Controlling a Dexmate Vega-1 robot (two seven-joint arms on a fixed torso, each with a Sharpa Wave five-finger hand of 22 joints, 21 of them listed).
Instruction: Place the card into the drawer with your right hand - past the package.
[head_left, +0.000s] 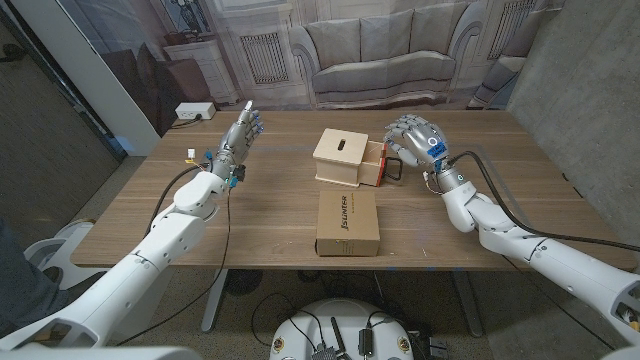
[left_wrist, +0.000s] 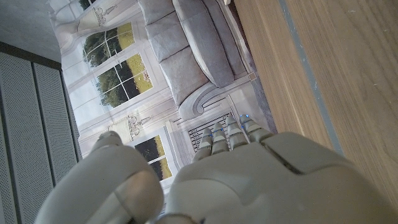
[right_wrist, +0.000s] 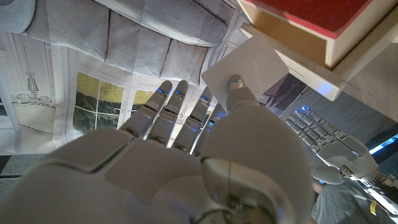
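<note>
In the right wrist view my right hand pinches a white card between thumb and fingers, close to the open drawer with its red front. In the head view that hand hovers just right of the small wooden box, over the pulled-out drawer and its black handle; the hand hides the card there. The brown cardboard package lies nearer me, in front of the box. My left hand is raised at the far left with its fingers straight, holding nothing.
A white power strip sits at the table's far left corner, and a small white connector sticks out from my left wrist. A printed sofa backdrop hangs behind the table.
</note>
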